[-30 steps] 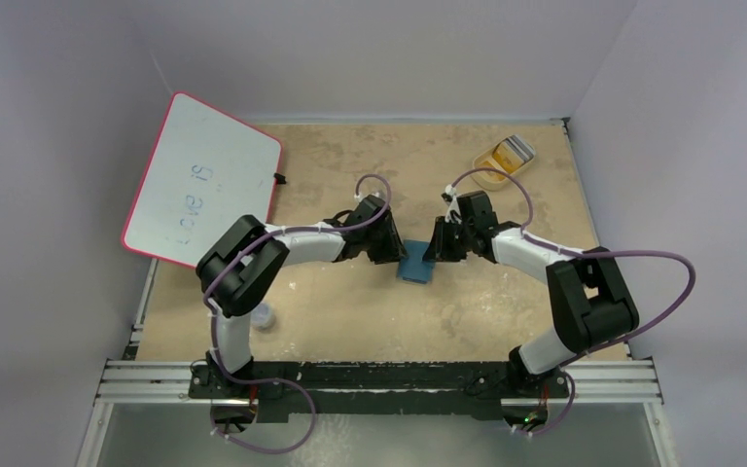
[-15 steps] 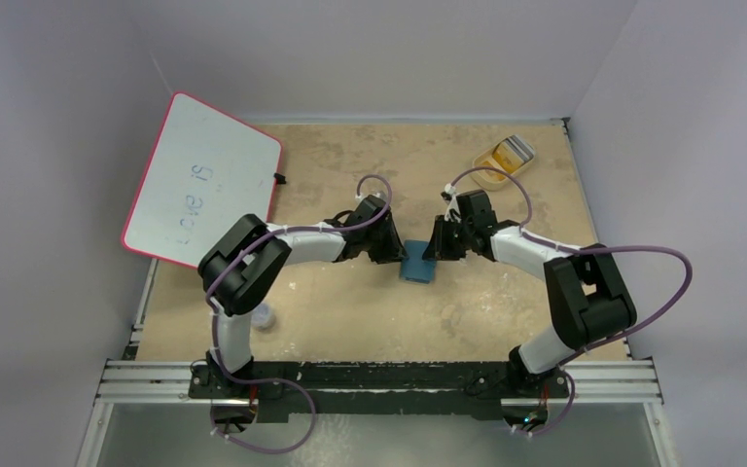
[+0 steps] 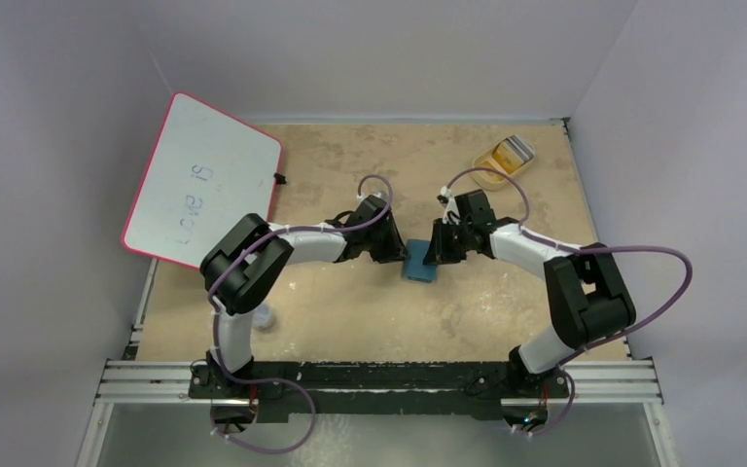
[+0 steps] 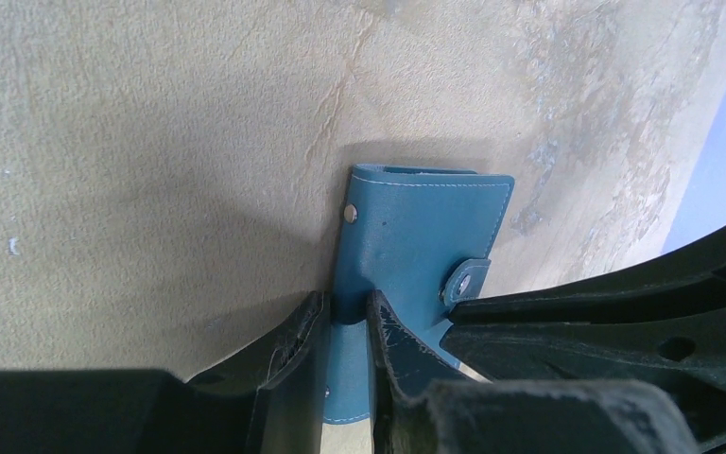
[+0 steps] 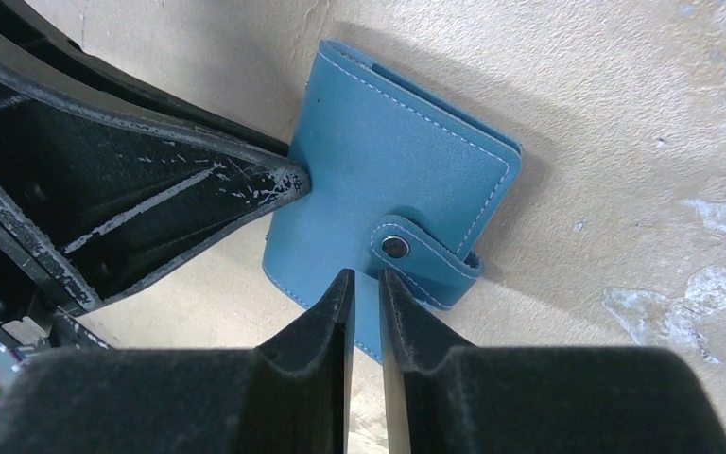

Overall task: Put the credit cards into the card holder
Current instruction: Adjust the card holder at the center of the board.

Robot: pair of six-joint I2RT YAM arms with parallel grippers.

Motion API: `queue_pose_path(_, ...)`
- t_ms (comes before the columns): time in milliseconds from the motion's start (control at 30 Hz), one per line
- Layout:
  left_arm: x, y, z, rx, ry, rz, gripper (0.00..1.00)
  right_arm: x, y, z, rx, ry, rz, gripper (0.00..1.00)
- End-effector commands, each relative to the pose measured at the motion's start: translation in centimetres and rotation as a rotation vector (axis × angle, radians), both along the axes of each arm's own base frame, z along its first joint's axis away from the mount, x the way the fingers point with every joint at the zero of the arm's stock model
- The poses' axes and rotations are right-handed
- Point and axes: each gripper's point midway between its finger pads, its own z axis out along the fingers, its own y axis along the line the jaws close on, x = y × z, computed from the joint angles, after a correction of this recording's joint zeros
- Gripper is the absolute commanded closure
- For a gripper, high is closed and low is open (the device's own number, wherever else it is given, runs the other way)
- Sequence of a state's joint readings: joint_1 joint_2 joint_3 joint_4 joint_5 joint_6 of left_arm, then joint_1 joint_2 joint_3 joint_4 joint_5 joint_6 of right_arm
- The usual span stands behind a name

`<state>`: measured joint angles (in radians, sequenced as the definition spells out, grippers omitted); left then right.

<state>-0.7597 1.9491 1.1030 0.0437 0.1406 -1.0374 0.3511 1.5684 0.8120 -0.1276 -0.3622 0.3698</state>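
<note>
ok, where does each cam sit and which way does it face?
Top external: above and behind the arms, looking down on the table; both show whole, left gripper and right gripper at the holder.
Left wrist: on the left arm, looking down past left gripper at holder; right gripper at right.
Right wrist: on the right arm, looking down past right gripper at holder; left gripper at left.
Shared: holder in all three; other gripper in each wrist view.

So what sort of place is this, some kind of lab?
Probably a robotics test booth: two robot arms bolted to a metal rail at a worn table, working on a blue card holder, with plain white walls closing it in and a handwritten whiteboard at the side.
</note>
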Motion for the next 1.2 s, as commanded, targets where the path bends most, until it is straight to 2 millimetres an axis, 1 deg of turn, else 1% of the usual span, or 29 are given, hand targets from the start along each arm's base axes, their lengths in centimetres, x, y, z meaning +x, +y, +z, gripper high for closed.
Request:
queue_pose_path(0, 0.3, -0.1, -0.3, 0.008, -0.009, 0.011, 0.82, 0.0, 0.0, 1.6, -0.009, -0.009, 0.031, 0.83)
queue_pose_path(67, 0.3, 0.0, -0.3, 0.01, -0.008, 0.012, 0.82, 1.0, -0.3, 3.1, -0.023, -0.052, -0.004, 0.82)
queue_pose_path(167, 0.4, 0.0, -0.1, 0.008, -0.012, 0.015, 0.82, 2.7, -1.0, 4.3, -0.059, -0.11, -0.052, 0.79)
queue_pose_path(267, 0.4, 0.0, -0.1, 0.007, -0.011, 0.017, 0.82, 3.5, -1.0, 4.4, -0.062, -0.121, -0.066, 0.76)
queue_pose_path(367, 0.4, 0.0, -0.1, 0.005, -0.011, 0.016, 0.82, 4.2, -0.9, 3.9, -0.063, -0.121, -0.074, 0.75)
queue_pose_path(500, 0.3, 0.0, -0.1, 0.007, -0.011, 0.015, 0.82, 4.0, -0.6, 2.5, -0.062, -0.085, -0.049, 0.75)
queue_pose_path(600, 0.4, 0.0, 0.0, 0.007, -0.014, 0.015, 0.82, 3.6, -0.7, 1.9, -0.064, -0.077, -0.048, 0.75)
queue_pose_path(700, 0.4, -0.1, 0.2, 0.004, -0.017, 0.014, 0.82, 3.7, -0.8, 1.8, -0.06, -0.089, -0.06, 0.75)
queue_pose_path(900, 0.5, -0.1, 0.2, 0.003, -0.017, 0.015, 0.82, 3.3, -0.2, 1.8, -0.024, -0.081, -0.049, 0.77)
queue_pose_path(1167, 0.5, 0.0, 0.0, 0.004, -0.013, 0.021, 0.82, 2.8, 0.1, 1.8, -0.006, -0.068, -0.034, 0.78)
